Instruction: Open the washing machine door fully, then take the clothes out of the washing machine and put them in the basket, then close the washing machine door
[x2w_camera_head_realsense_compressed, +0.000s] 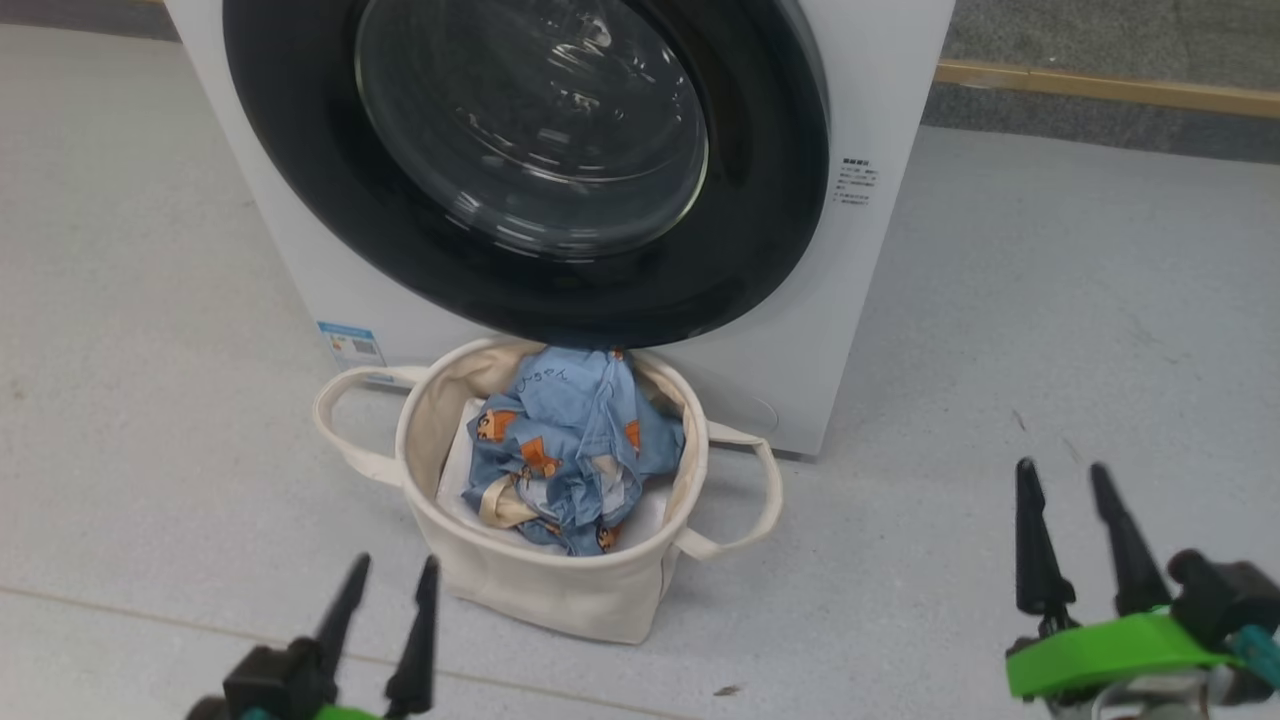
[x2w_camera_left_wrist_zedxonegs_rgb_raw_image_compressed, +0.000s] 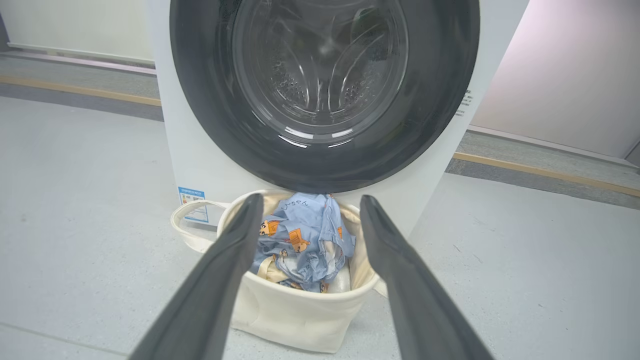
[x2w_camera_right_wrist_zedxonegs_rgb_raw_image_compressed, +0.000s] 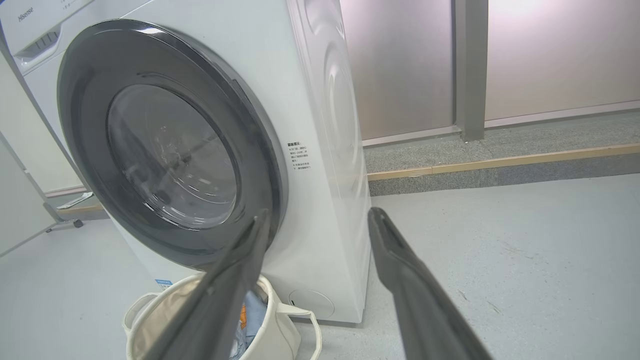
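Note:
The white washing machine (x2w_camera_head_realsense_compressed: 870, 90) stands on the floor with its black-rimmed door (x2w_camera_head_realsense_compressed: 400, 230) against its front, apparently shut. Directly below the door sits the cream basket (x2w_camera_head_realsense_compressed: 560, 590), holding the light blue clothes (x2w_camera_head_realsense_compressed: 575, 445) with orange figures. My left gripper (x2w_camera_head_realsense_compressed: 390, 575) hangs open low at the left, short of the basket's near side. At the lower right my right gripper (x2w_camera_head_realsense_compressed: 1065, 478) is open too, well clear of the basket. The left wrist view looks over the basket (x2w_camera_left_wrist_zedxonegs_rgb_raw_image_compressed: 300, 315), the clothes (x2w_camera_left_wrist_zedxonegs_rgb_raw_image_compressed: 305, 235) and the door (x2w_camera_left_wrist_zedxonegs_rgb_raw_image_compressed: 200, 100). The door (x2w_camera_right_wrist_zedxonegs_rgb_raw_image_compressed: 80, 125) and basket (x2w_camera_right_wrist_zedxonegs_rgb_raw_image_compressed: 280, 330) also appear in the right wrist view.
Pale grey floor (x2w_camera_head_realsense_compressed: 1050, 300) surrounds the machine. A wooden strip (x2w_camera_head_realsense_compressed: 1100, 88) runs along a darker band at the back right. Frosted wall panels (x2w_camera_right_wrist_zedxonegs_rgb_raw_image_compressed: 550, 55) and a grey post (x2w_camera_right_wrist_zedxonegs_rgb_raw_image_compressed: 470, 70) stand behind the machine on its right.

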